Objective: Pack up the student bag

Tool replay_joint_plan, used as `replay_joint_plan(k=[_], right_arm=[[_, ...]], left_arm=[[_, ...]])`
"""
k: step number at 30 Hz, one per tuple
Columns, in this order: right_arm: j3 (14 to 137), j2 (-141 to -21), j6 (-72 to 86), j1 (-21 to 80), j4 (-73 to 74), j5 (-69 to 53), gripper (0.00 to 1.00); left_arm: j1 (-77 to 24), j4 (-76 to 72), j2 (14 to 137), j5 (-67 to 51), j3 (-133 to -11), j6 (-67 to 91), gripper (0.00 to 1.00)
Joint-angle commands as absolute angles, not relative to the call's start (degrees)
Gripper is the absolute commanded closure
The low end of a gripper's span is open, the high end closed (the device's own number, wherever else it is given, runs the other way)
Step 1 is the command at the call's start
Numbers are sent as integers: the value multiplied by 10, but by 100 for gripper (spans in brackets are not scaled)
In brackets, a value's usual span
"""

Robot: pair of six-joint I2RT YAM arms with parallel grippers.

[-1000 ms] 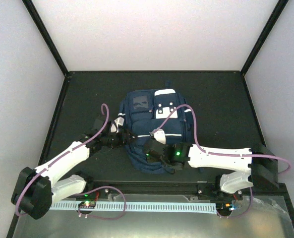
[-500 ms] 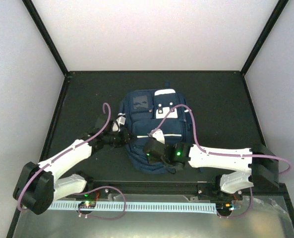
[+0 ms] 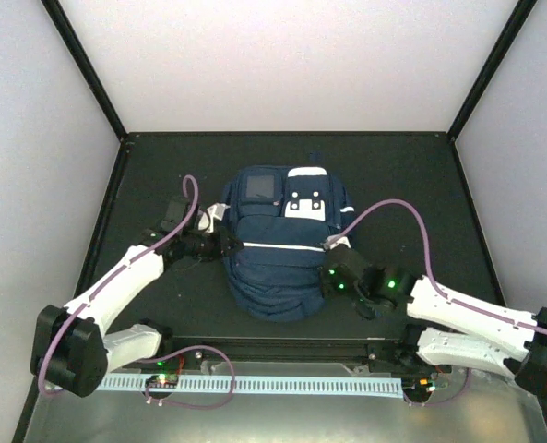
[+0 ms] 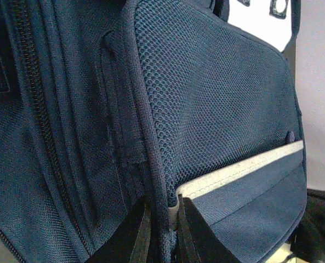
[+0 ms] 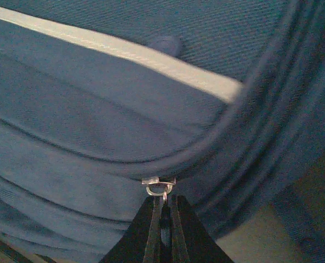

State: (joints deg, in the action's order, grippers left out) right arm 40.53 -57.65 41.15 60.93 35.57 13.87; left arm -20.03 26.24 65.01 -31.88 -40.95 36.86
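Your left gripper (image 3: 221,245) and right gripper (image 3: 332,269) were both clenched on the student bag (image 3: 278,281), one at each of its side edges.

The dark table (image 3: 411,185) spread outward from each gripper. On the left gripper's outer side, bare surface ran to the black frame rail (image 3: 107,208). On the right gripper's outer side there was a wider stretch, crossed above by the arm's purple cable (image 3: 398,205). Beyond both grippers, more of the table showed past the bag's top edge to the rear wall.

The bag lay flat between the grippers and touched both. Its bottom edge was nearer the arm bases than either gripper. A thin white stripe (image 3: 282,246) ran across it from one gripper towards the other. The white buckle patch (image 3: 307,196) sat beyond them, near the top.

In your left wrist view, a mesh pocket (image 4: 217,98) rose ahead of the fingers (image 4: 136,238). You had its piped seam (image 4: 146,126) pinched between them, and the stripe's end was just beside them.

In your right wrist view, the curved zip track (image 5: 222,156) bent round the bag's corner. The fingers were shut tight just behind the metal ring of the zip pull (image 5: 158,189), gripping it.
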Motion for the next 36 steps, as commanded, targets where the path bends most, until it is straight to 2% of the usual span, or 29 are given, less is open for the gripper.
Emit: replay_joint_plan(k=[1,5,6,9,12,15,23,27,31,36], right_arm=[[386,-537,342,561,395,98,98],[411,-557,266,561,364,4,98],[418,-572,254,561,354,-17,98],[443,-603,219,562,324,-77,98],[463,-619,193,562,316,-85,98],[479,-629,172,562,330,-75,98],[500,-636,138,561,357,-85,98],[511,-646,129,561,374,-83,98],[521,-651,119,561,388,-85,98],[529,-649,106,561,397,-84,98]], left_arm=[[-140,311,652,-284,-452,290,98],[-101,334,668,-279,-471,257,98],[-97,337,674,-273,-478,252,94],[-97,340,690,-270,-494,245,73],[-106,348,674,-277,-508,228,50],[-141,340,604,-247,-504,184,35],[-278,189,478,-264,-394,40,32],[-399,135,450,-282,-344,-137,34],[-435,136,456,-271,-343,-234,37],[-452,170,528,-256,-383,-304,42]])
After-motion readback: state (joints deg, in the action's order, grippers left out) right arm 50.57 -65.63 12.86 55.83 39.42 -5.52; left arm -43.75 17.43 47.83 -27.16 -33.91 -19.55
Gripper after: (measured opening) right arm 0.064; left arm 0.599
